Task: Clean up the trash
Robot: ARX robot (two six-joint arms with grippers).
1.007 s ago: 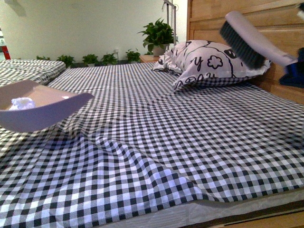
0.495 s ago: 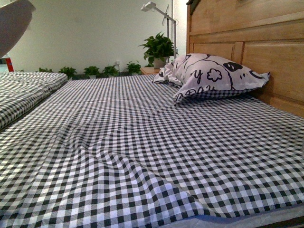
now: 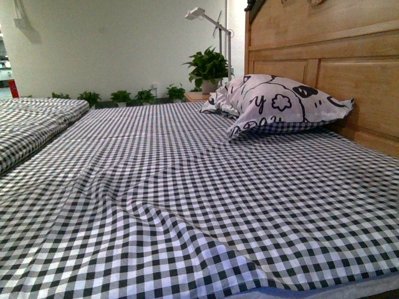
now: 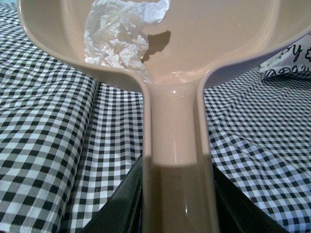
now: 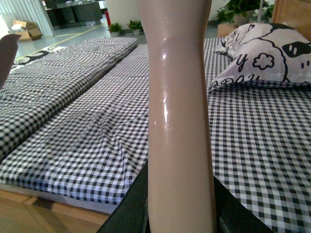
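A crumpled white wad of tissue-like paper (image 4: 119,36) lies inside the pale pink plastic dustpan (image 4: 218,34), against the pan's back wall near where the handle joins, in the left wrist view; the dustpan's long handle (image 4: 176,160) runs straight back between the dark jaws of the left gripper (image 4: 176,213), which stand on either side of it and clamp it; the pan hangs above the black-and-white checked bedsheet (image 4: 48,145), apart from it. In the right wrist view the right gripper (image 5: 180,213) is closed the same way on a smooth pale handle (image 5: 179,111) that rises out of frame, its head not visible; the dark jaws press both flanks of the shaft; the dustpan's rim shows at the far edge of that picture. The front view shows neither arm; the checked sheet lies rumpled across the bed, a black-and-white printed pillow (image 3: 280,103) rests against the wooden headboard (image 3: 324,56), and a leafy green potted plant (image 3: 206,65) stands beyond it beside a white lamp (image 3: 209,22).
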